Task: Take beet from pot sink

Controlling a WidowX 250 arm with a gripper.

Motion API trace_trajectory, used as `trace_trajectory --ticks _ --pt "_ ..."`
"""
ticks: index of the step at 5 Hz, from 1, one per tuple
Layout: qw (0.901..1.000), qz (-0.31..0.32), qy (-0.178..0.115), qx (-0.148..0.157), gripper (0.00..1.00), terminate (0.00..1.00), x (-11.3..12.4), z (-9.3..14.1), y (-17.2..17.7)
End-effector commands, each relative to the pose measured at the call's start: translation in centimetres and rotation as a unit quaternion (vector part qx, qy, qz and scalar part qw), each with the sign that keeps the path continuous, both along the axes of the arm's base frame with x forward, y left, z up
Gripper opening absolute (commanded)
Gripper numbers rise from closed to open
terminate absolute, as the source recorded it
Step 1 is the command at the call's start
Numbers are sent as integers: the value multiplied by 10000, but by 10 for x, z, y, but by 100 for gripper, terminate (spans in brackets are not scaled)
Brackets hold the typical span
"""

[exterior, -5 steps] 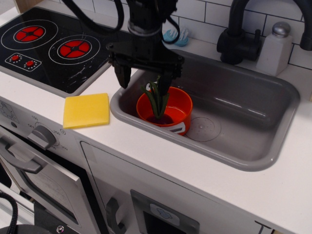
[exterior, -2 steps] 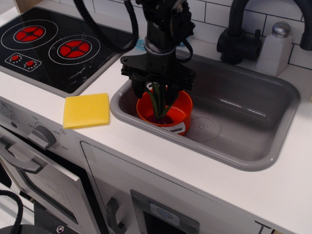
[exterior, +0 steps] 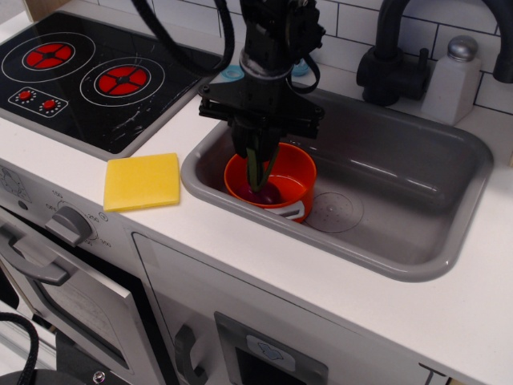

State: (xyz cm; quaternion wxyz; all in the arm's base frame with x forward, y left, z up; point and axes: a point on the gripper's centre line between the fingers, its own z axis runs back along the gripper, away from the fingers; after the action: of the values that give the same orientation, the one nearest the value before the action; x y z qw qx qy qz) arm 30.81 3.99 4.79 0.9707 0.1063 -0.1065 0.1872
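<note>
The orange pot (exterior: pixel 295 173) stands in the left part of the grey sink (exterior: pixel 401 204), one white-grey handle facing front. The beet (exterior: pixel 263 194) sits inside it; its magenta bulb shows low in the pot and its dark green stalks rise upright. My gripper (exterior: pixel 256 152) hangs straight down over the pot, its black fingers (exterior: pixel 241 148) drawn in against the stalks just above the rim. The bulb still rests in the pot.
A yellow square sponge (exterior: pixel 142 181) lies on the white counter left of the sink. A black stovetop (exterior: pixel 80 76) with red burners is at the far left. A black faucet (exterior: pixel 393 64) and a white dispenser (exterior: pixel 453 76) stand behind the sink.
The gripper moved right over the pot and lowered, then its fingers closed inward from wide open onto the beet's green stalks. The pot has not moved.
</note>
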Motion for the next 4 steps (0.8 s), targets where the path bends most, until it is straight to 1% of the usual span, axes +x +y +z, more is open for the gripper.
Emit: trace_trajectory --ticks 1,2,3,4 --pt "9984 404 -383 -62 0 0 8 47 -2" --pt "9981 427 -404 -180 0 0 7 68 -12" --pt "9966 508 -442 -481 0 0 11 85 -27" --pt "9956 569 -576 -478 0 0 18 86 -49"
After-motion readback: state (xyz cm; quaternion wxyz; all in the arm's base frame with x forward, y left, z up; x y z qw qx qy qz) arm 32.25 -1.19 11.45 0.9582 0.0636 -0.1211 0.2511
